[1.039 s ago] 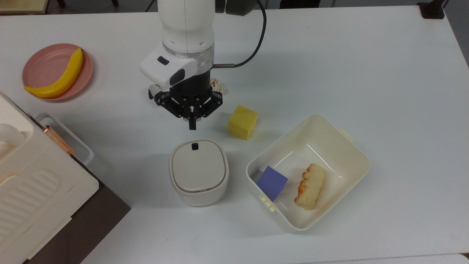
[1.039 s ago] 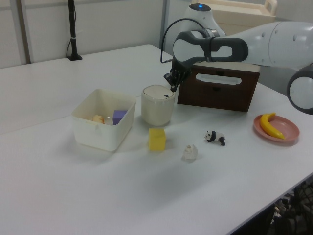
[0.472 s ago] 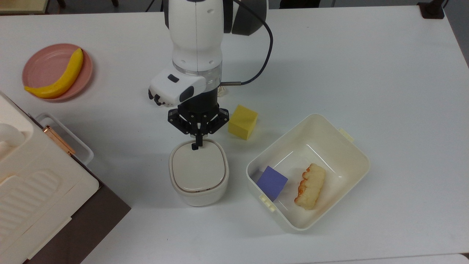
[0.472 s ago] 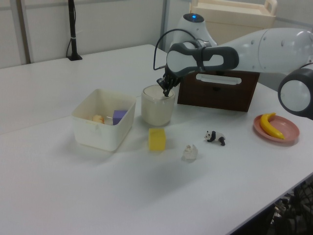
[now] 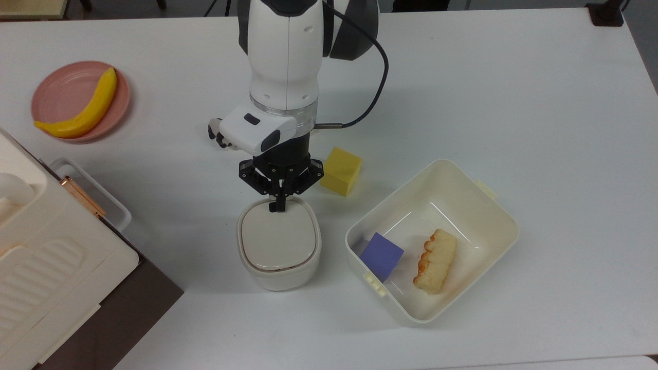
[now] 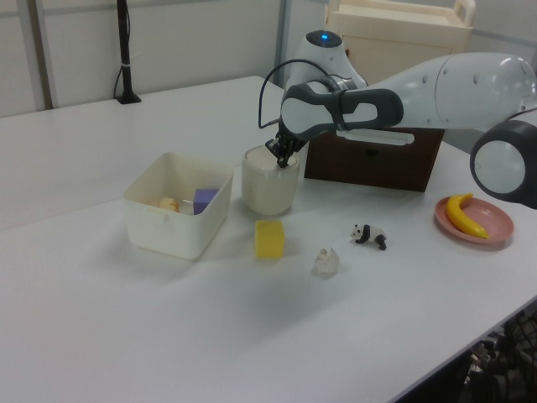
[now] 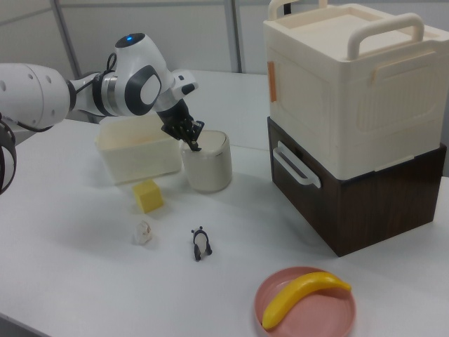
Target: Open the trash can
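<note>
While the gripper [image 5: 279,206] points down at a slant with its fingers pinched together on nothing, its tip rests on the lid edge of the trash can [image 5: 279,245], where the black button sits. That bin stands near the table's [image 5: 514,92] middle, lid flat, between a dark brown drawer box and a cream tub [image 5: 432,241].

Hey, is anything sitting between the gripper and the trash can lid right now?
Nothing visible. The gripper is right at the trash can lid's edge, over the spot where the button sits. The yellow cube stands off to the top view's right.
</note>
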Action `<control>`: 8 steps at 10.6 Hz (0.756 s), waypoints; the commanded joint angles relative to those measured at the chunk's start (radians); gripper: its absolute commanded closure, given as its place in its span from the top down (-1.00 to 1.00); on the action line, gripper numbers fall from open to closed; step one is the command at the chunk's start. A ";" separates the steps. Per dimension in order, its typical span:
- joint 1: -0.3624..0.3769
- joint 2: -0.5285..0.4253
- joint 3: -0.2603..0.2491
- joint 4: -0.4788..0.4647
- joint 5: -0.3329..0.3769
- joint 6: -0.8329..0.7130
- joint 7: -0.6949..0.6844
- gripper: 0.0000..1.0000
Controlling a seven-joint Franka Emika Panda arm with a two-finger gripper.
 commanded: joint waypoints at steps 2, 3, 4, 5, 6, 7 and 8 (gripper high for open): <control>0.000 -0.105 -0.005 -0.022 0.014 -0.204 0.008 -0.72; -0.001 -0.140 -0.005 -0.022 0.043 -0.309 -0.029 -0.31; -0.001 -0.167 -0.007 -0.021 0.061 -0.401 -0.050 0.85; 0.000 -0.187 -0.008 -0.021 0.060 -0.469 -0.047 1.00; -0.001 -0.213 -0.010 -0.021 0.058 -0.510 -0.046 1.00; -0.001 -0.230 -0.011 -0.022 0.048 -0.555 -0.047 1.00; -0.001 -0.239 -0.011 -0.022 0.045 -0.575 -0.049 1.00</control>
